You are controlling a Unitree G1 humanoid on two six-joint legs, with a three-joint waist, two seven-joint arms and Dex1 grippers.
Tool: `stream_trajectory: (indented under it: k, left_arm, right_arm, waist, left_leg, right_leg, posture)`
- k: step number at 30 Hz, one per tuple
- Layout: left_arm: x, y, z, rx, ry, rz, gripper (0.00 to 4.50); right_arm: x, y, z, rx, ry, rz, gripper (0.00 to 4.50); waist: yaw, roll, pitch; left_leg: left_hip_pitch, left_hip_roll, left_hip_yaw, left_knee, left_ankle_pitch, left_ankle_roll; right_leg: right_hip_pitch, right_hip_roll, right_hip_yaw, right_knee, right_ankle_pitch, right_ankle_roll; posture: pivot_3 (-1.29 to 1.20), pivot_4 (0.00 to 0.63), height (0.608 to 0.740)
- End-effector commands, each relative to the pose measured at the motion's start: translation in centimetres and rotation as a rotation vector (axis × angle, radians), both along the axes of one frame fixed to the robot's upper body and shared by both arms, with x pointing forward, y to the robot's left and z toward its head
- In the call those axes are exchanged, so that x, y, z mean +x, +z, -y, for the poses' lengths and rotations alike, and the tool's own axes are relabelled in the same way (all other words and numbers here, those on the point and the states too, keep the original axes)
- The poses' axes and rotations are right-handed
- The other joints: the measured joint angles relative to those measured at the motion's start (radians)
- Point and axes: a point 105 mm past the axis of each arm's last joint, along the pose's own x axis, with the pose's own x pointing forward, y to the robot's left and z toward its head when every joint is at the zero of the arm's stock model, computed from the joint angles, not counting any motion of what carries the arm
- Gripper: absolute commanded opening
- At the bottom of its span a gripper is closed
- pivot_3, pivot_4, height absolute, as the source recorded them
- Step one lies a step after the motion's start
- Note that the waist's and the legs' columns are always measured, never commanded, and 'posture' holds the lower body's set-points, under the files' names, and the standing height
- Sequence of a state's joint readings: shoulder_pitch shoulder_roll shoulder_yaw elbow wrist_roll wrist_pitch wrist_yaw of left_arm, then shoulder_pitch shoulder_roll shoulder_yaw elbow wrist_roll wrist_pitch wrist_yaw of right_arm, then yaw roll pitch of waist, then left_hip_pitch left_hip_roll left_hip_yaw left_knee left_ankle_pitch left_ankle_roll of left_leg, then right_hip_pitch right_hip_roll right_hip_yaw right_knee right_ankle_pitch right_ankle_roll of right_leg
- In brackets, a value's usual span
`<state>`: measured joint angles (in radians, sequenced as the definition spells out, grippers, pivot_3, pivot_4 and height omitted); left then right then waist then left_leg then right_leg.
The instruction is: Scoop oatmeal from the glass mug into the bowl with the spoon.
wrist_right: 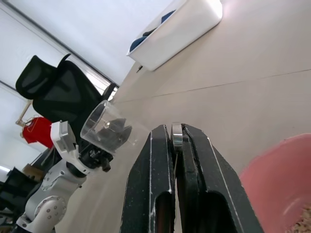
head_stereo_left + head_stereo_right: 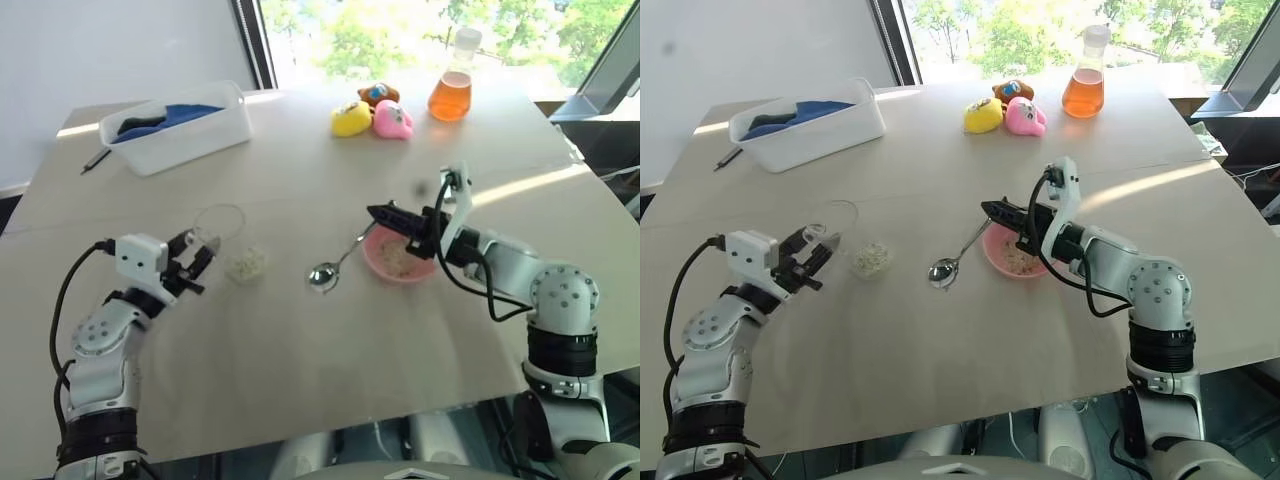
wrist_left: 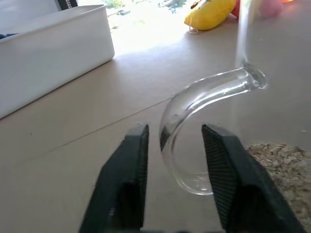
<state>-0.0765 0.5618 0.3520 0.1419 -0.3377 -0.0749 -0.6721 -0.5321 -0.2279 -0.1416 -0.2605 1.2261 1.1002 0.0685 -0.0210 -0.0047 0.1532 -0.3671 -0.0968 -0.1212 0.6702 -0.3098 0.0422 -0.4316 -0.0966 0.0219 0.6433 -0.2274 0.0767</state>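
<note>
The clear glass mug (image 2: 220, 224) stands upright on the table's left half. My left gripper (image 2: 205, 250) is level beside it and open, with one finger (image 3: 131, 170) on each side of the mug's curved handle (image 3: 194, 102) and a gap showing. A clump of oatmeal (image 2: 246, 263) lies at the bottom of the mug. My right gripper (image 2: 376, 212) is shut on the handle end of the spoon (image 2: 323, 276), whose scoop rests on the table. The pink bowl (image 2: 415, 270) sits under that gripper and holds some flakes.
At the back left stands a white tub (image 2: 180, 130) with blue cloth, and a dark pen (image 2: 96, 158) lies beside it. Yellow (image 2: 351, 119) and pink (image 2: 393, 120) toys and a flask of orange liquid (image 2: 451, 95) stand at the back.
</note>
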Motion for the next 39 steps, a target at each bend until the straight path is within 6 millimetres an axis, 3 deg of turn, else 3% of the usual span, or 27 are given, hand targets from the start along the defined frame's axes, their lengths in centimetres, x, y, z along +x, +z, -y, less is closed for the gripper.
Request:
stream_trajectory:
  k: [1,7,10,14,18,20,27,33,39]
  left_arm:
    - [-0.1,0.8,-0.5,0.017,0.010,0.033,0.04]
    - [-0.2,0.6,-0.5,0.029,0.009,0.025,0.01]
    - [-0.1,0.5,0.0,0.012,0.002,0.016,0.01]
    - [0.2,1.0,1.6,-0.032,-0.028,0.009,0.01]
    - [1.1,2.0,3.9,-0.096,-0.076,-0.029,0.01]
    - [1.4,2.4,4.6,-0.083,-0.086,-0.040,0.01]
    - [2.5,3.3,6.2,0.022,-0.108,-0.066,0.01]
    - [2.9,5.0,6.6,0.061,-0.116,-0.016,0.01]
    - [3.1,5.6,7.3,0.067,-0.144,0.027,0.01]
  right_arm:
    - [-0.5,1.8,-0.2,0.037,0.017,0.066,0.00]
    - [-0.4,1.9,-0.3,0.040,0.016,0.070,0.00]
    - [-0.1,3.0,-0.4,0.048,0.009,0.100,0.00]
    - [0.4,6.1,-0.7,0.085,0.002,0.181,0.00]
    - [0.9,11.1,-1.3,0.133,-0.015,0.314,0.00]
    - [1.0,11.9,-1.7,0.136,-0.010,0.339,0.00]
    - [0.8,11.1,-3.8,0.075,0.058,0.399,0.00]
    - [0.5,9.3,-4.8,-0.120,0.086,0.547,0.00]
    - [-0.8,7.6,-8.1,-0.253,0.203,0.646,0.00]
  waist:
    - [0.003,0.000,-0.001]
    - [-0.001,0.002,-0.002]
    - [-0.002,0.002,-0.002]
    - [-0.003,0.003,-0.002]
    - [0.002,0.003,-0.002]
    - [0.004,0.002,-0.002]
    - [-0.007,0.003,-0.002]
    - [-0.016,0.003,-0.002]
    - [-0.021,0.003,-0.002]
  left_leg:
    - [0.000,0.000,0.000,0.000,0.000,0.000]
    - [0.003,0.000,0.002,0.000,0.000,0.000]
    - [0.003,0.000,0.002,0.000,0.000,0.000]
    - [0.003,0.000,0.002,0.001,0.000,0.000]
    - [0.002,0.000,0.002,0.001,0.000,0.000]
    - [0.000,-0.001,0.000,0.002,0.000,0.000]
    - [-0.001,-0.001,0.000,0.002,0.000,0.000]
    - [-0.001,-0.001,0.000,0.002,0.000,0.000]
    - [-0.002,-0.001,0.000,0.002,0.000,0.000]
  right_leg:
    - [0.000,0.000,0.000,0.000,0.000,0.000]
    - [0.001,0.001,0.002,0.003,0.000,0.000]
    - [0.001,0.001,0.003,0.003,0.000,0.000]
    - [0.001,0.000,0.003,0.003,0.000,0.000]
    - [0.000,0.000,0.002,0.003,0.000,0.000]
    - [0.000,0.000,0.001,0.003,0.000,0.000]
    - [-0.001,0.000,0.000,0.002,0.000,0.000]
    - [-0.001,0.000,0.000,0.002,0.000,0.000]
    - [-0.002,0.000,0.000,0.002,0.000,0.000]
  posture:
    - [0.00,0.150,0.740]
    - [0.00,0.150,0.740]
    - [0.00,0.150,0.740]
    - [0.00,0.150,0.740]
    - [0.00,0.150,0.740]
    - [0.00,0.150,0.740]
    - [0.00,0.150,0.740]
    - [0.00,0.150,0.740]
    - [0.00,0.150,0.740]
